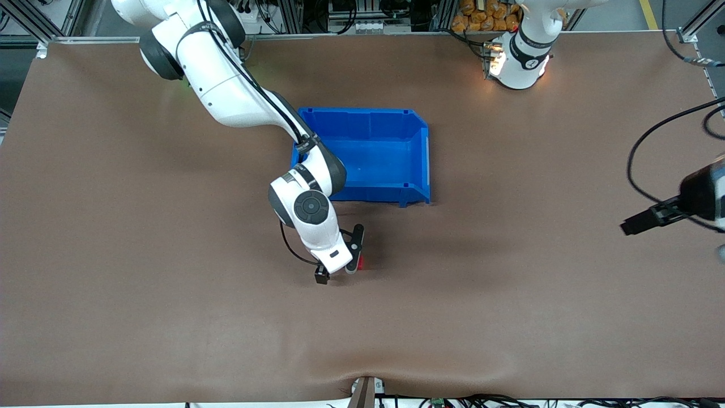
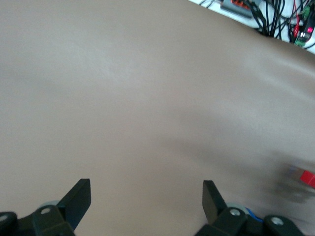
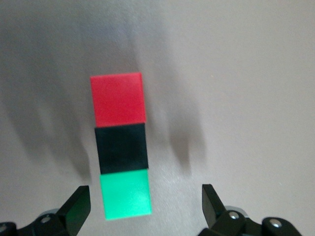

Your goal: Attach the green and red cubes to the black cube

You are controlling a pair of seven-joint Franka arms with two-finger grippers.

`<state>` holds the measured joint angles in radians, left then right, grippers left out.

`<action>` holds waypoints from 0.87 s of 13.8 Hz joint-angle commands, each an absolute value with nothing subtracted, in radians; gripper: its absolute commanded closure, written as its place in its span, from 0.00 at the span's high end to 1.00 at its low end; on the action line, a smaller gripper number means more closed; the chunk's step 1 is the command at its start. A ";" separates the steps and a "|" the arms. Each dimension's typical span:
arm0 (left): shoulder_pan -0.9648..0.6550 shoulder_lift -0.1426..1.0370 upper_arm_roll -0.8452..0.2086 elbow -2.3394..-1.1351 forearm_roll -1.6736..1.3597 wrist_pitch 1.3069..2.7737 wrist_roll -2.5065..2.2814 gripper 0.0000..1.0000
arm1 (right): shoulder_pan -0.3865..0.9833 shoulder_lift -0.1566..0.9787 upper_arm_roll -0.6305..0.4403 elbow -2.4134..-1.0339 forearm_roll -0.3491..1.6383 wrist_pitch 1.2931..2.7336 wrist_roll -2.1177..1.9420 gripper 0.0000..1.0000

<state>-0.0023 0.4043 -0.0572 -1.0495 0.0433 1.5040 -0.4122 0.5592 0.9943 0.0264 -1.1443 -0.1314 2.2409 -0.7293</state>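
Observation:
The red cube [image 3: 118, 98], the black cube [image 3: 121, 147] and the green cube [image 3: 125, 194] lie on the table in one straight row, touching, with the black one in the middle. My right gripper [image 3: 145, 204] hangs just above the green end of the row, open, its fingers [image 3: 78, 204] apart from the cube. From the front only the red cube [image 1: 361, 262] peeks out beside the right gripper [image 1: 351, 262]. My left gripper [image 2: 146, 196] is open and empty over bare table, toward the left arm's end [image 1: 630, 228].
A blue bin [image 1: 426, 164] stands farther from the front camera than the cubes, close to the right arm's wrist. The brown table mat [image 1: 170, 317] spreads around them. Cables run along the table's edge [image 2: 275, 19].

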 commanded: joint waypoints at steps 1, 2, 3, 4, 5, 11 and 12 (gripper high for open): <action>-0.003 0.345 -0.071 -1.078 0.015 1.416 -0.372 1.00 | 0.540 0.915 0.031 -1.222 -0.133 2.217 -0.690 1.00; -0.003 0.328 -0.072 -1.078 -0.004 1.364 -0.341 1.00 | 0.540 0.890 0.031 -1.229 -0.133 2.182 -0.663 1.00; -0.006 0.304 -0.068 -1.091 -0.011 1.335 -0.330 1.00 | 0.540 0.870 0.032 -1.229 -0.132 2.119 -0.635 1.00; -0.008 0.295 -0.069 -1.100 -0.006 1.313 -0.331 1.00 | 0.534 0.847 0.032 -1.229 -0.127 2.068 -0.593 1.00; -0.005 0.291 -0.069 -1.107 -0.011 1.313 -0.336 1.00 | 0.519 0.822 0.032 -1.230 -0.126 2.040 -0.550 1.00; 0.038 0.152 -0.071 -1.346 -0.015 1.465 -0.212 1.00 | 0.284 0.648 0.032 -1.291 0.027 1.942 -0.448 1.00; 0.040 0.080 -0.071 -1.459 -0.015 1.536 -0.210 1.00 | 0.232 0.605 0.032 -1.328 0.049 1.941 -0.448 1.00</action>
<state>0.0316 0.2534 -0.0689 -1.2121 0.0015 1.4246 -0.2325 0.3399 0.7158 0.0100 -1.2040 -0.0115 1.9345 -0.4600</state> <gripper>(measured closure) 0.000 0.000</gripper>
